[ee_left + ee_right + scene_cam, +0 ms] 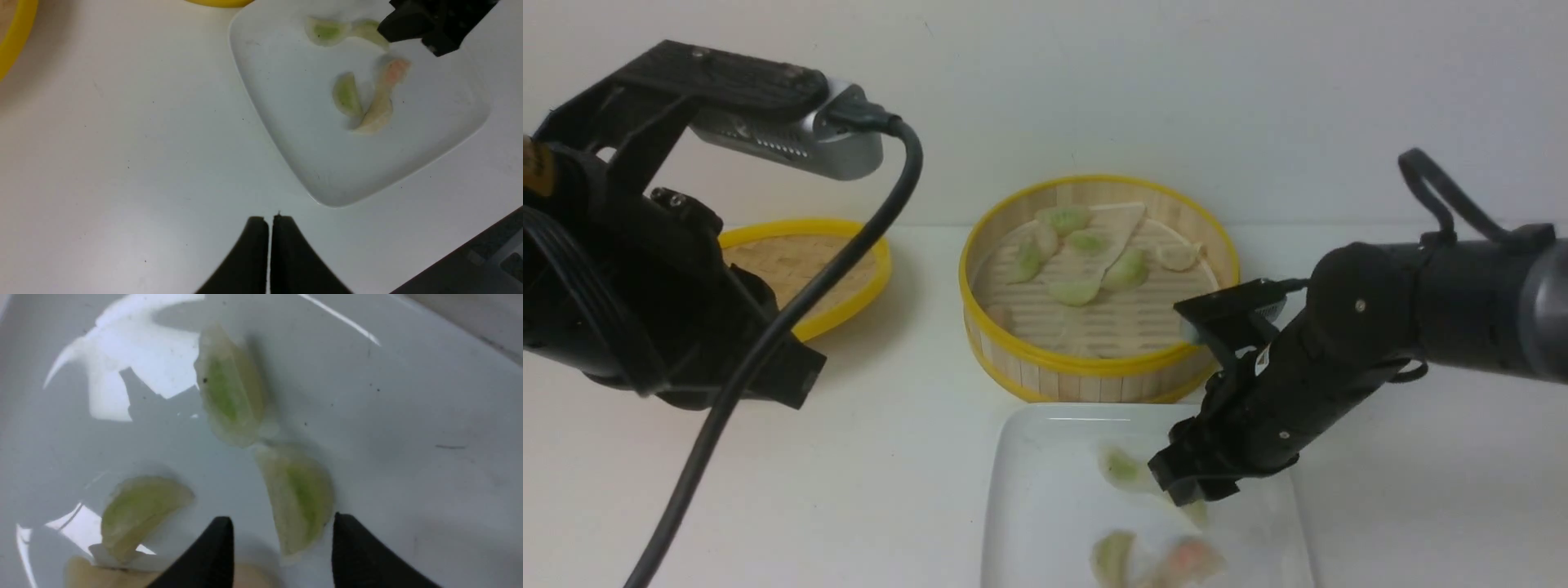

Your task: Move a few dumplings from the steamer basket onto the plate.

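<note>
The steamer basket (1094, 369) stands at the table's centre back with several dumplings (1074, 291) on its slatted floor. In front of it lies the white plate (1037, 498) with several dumplings on it, mostly green ones (347, 94) and a pinkish-orange one (394, 70). My right gripper (1188, 492) hangs low over the plate's far right part, open. A green dumpling (300, 498) lies on the plate between its fingertips (220, 535), close to one of them. My left gripper (269, 218) is shut and empty, above bare table left of the plate.
A shallow yellow-rimmed woven lid (809, 269) lies at the back left, partly behind my left arm (645, 269) and its cable. The table's front edge (470, 253) runs close to the plate's near corner.
</note>
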